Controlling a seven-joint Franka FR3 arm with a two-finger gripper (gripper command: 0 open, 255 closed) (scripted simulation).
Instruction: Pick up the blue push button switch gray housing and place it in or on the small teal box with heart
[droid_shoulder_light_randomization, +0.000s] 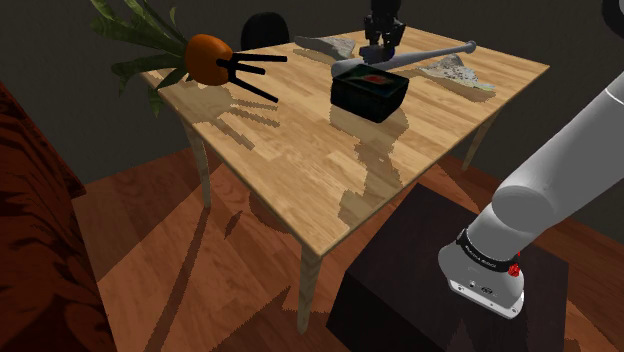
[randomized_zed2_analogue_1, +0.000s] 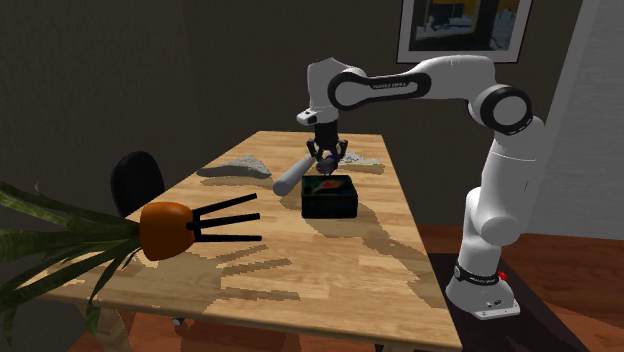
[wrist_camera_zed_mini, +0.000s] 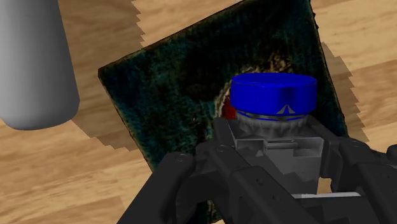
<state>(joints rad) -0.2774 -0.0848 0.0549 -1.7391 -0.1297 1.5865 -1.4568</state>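
Switch gripped by the tool above the dark box.

The tool (wrist_camera_zed_mini: 277, 137) is closed on the grey housing of the blue-capped switch (wrist_camera_zed_mini: 273, 95), which is held just over the dark teal box (wrist_camera_zed_mini: 172, 95); a red mark is partly seen on the box beneath the switch. A grey bat-like rod (droid_shoulder_light_randomization: 425, 57) is laid on the worktop (droid_shoulder_light_randomization: 300, 170) just beside the box, on the side away from the stand. A flat grey slab (droid_shoulder_light_randomization: 455, 72) is set beyond the rod, and an orange object with black prongs (droid_shoulder_light_randomization: 210, 58) is seen at the worktop's edge on the shoulder view's left.
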